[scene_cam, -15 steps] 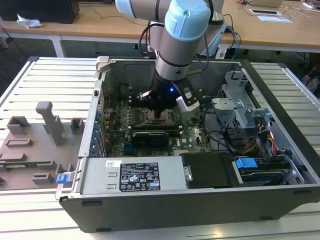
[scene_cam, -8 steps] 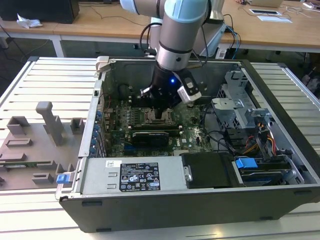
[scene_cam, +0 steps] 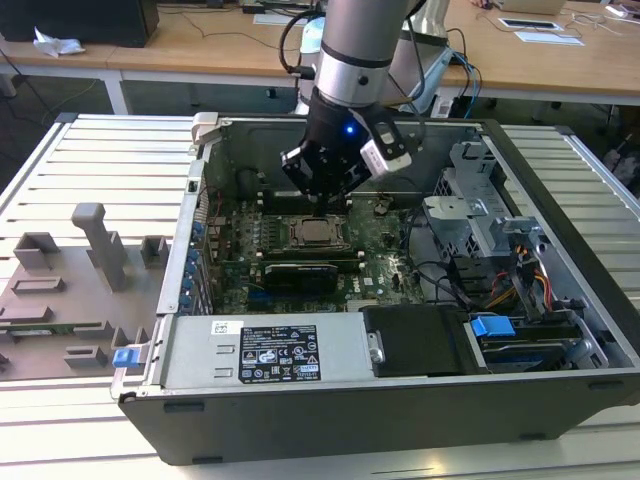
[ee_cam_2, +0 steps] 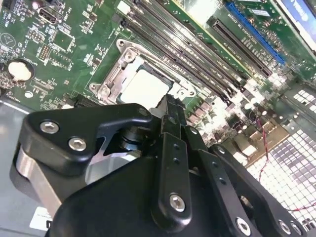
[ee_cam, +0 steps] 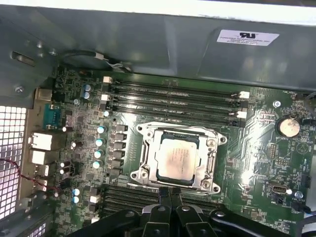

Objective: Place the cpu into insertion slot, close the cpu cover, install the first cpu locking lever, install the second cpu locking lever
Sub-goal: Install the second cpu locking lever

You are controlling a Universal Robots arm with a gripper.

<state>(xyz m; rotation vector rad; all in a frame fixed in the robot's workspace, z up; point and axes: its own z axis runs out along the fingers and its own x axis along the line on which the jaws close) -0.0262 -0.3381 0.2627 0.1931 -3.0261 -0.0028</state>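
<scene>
The cpu [scene_cam: 316, 232] [ee_cam_2: 143, 88] [ee_cam: 177, 157], a silvery square chip, lies in the insertion slot [scene_cam: 292, 240] [ee_cam: 211, 183] on the green motherboard inside the open computer case. The cpu cover [ee_cam_2: 111, 81] [ee_cam: 148, 150], a thin metal frame, lies flat around the chip. My gripper [scene_cam: 331, 200] [ee_cam_2: 171, 106] [ee_cam: 170, 195] hangs just above the socket's edge, on its far side in the exterior view. Its black fingers [ee_cam: 164, 197] are pressed together, shut on nothing that I can see.
Long memory slots [ee_cam: 173, 96] [ee_cam_2: 197, 59] run on both sides of the socket. A black card [scene_cam: 297, 272] stands in front of it. Case walls, a drive cage [scene_cam: 480, 215] and cables hem the board in. A grey fixture board [scene_cam: 70, 290] lies at the exterior view's left.
</scene>
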